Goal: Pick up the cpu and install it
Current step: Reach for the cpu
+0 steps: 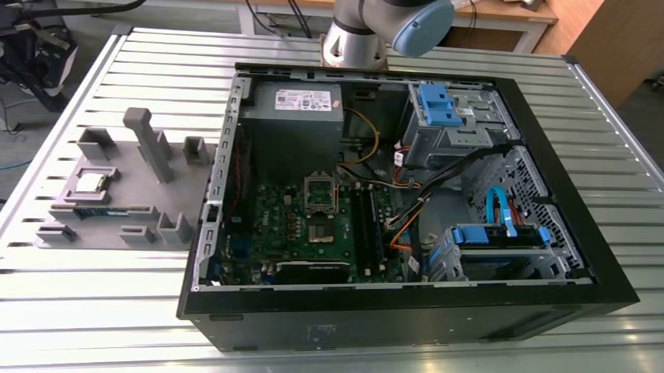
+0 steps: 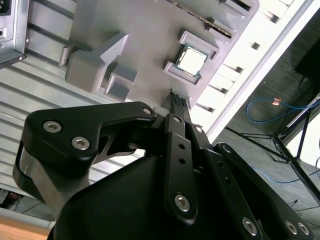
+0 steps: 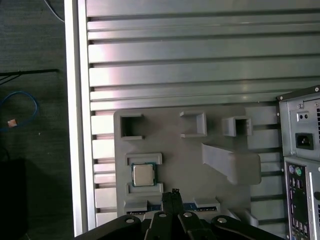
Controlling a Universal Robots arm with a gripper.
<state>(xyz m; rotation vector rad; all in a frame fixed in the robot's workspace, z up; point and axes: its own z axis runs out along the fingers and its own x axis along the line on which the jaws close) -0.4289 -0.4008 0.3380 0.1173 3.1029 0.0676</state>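
Note:
The cpu (image 1: pixel 92 183), a small square chip with a shiny metal top, lies flat in a recess of the grey holder block (image 1: pixel 155 198) at the exterior view's left, outside the computer case. Both wrist views look down on it from well above: the cpu (image 2: pixel 192 60) (image 3: pixel 143 174) sits in its raised frame. My gripper (image 2: pixel 176 100) (image 3: pixel 173 194) hangs high over the holder with its thin black fingers pressed together and nothing between them. The dark socket (image 1: pixel 316 229) lies open on the green motherboard (image 1: pixel 280 225) inside the case.
The open black computer case (image 1: pixel 415 303) lies on the slatted metal table (image 1: pixel 124 295), with cables, blue drive brackets (image 1: pixel 441 105) and a power supply (image 1: pixel 301 105) inside. A memory stick (image 1: pixel 99 210) rests in the holder near the cpu. Posts (image 1: pixel 151 144) stand up from the holder.

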